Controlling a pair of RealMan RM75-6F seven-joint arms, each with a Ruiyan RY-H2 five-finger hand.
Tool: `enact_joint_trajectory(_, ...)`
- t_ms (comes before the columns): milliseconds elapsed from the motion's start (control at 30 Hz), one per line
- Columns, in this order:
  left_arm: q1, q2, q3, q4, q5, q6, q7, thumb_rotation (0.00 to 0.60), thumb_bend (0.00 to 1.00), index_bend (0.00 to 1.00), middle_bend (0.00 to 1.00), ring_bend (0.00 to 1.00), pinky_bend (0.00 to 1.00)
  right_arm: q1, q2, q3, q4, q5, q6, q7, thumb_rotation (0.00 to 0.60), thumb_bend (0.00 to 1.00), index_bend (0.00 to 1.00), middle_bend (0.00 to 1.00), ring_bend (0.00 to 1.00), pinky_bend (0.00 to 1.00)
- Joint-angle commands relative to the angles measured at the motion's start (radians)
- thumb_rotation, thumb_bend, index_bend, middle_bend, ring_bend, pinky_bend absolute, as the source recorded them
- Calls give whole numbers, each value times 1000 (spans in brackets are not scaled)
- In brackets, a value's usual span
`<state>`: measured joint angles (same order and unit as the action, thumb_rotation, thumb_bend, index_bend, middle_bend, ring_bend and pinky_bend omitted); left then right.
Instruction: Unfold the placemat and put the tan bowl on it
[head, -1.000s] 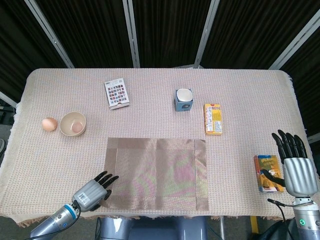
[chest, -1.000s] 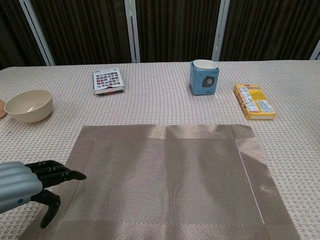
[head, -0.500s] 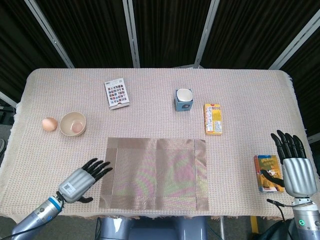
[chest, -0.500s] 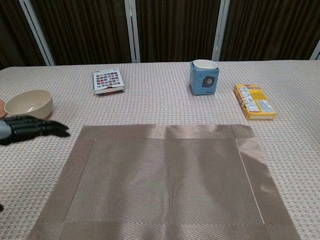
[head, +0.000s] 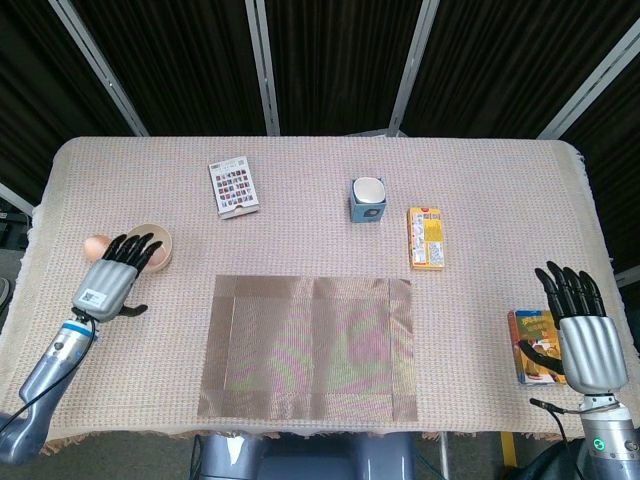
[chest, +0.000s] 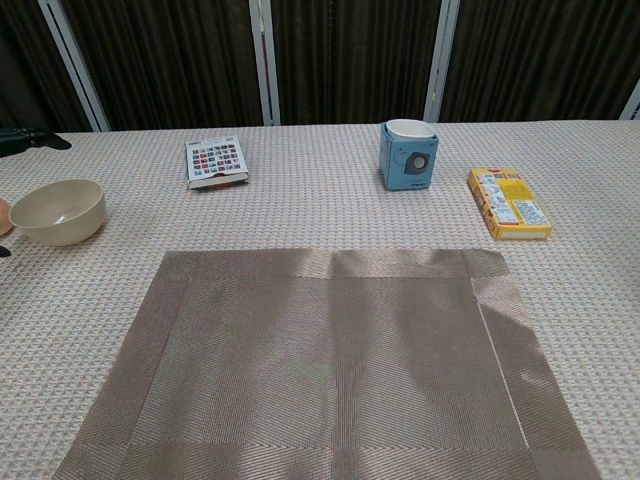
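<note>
The brown placemat (head: 308, 347) (chest: 330, 365) lies unfolded and flat at the table's near middle. The tan bowl (head: 158, 242) (chest: 58, 211) stands left of it on the tablecloth, apart from the mat. My left hand (head: 110, 280) hovers over the bowl's near left side with fingers spread, holding nothing and partly covering the bowl in the head view; only its fingertips (chest: 35, 140) show at the chest view's left edge. My right hand (head: 578, 332) is open with fingers apart at the right edge, over a small box.
An egg (head: 95, 242) lies just left of the bowl. A printed card box (head: 233, 186), a blue mug (head: 368, 200) and a yellow box (head: 426, 238) sit across the back. An orange box (head: 530, 345) lies under my right hand.
My left hand has left the placemat's near left corner and swung up and to the left, arriving over the tan bowl. My right hand has barely moved.
</note>
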<state>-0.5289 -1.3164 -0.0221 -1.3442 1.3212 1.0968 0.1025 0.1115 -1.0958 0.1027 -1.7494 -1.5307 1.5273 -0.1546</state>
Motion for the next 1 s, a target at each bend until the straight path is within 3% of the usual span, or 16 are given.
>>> enact_joint_trajectory(33,-41,-165,-56,257,-73,-96,-83,600,79,93,0,0,0,2,-3,-2,2,6,-9,-1,600,0,0,0,0,0)
enact_joint_trajectory(233,-67,-286,-65,458,-63,-147,-155,600,142,235,0,0,0,8,-12,-5,10,16,-28,-15,600,0,0,0,0,0)
enact_joint_trajectory(367,-75,-330,-68,537,-66,-175,-176,600,206,350,0,0,0,6,-12,-3,10,20,-25,-16,600,0,0,0,0,0)
enact_joint_trajectory(533,-77,-383,-76,639,-68,-186,-192,600,357,535,0,0,0,6,-10,-2,11,23,-26,-13,600,0,0,0,0,0)
enact_joint_trajectory(700,-71,-398,-76,675,-47,-162,-226,600,426,656,0,0,0,5,-8,-2,9,21,-24,-10,600,0,0,0,0,0)
enact_joint_trajectory(1000,-55,-359,-63,614,36,-34,-286,600,445,670,0,0,0,4,-4,-3,6,18,-21,-5,600,0,0,0,0,0)
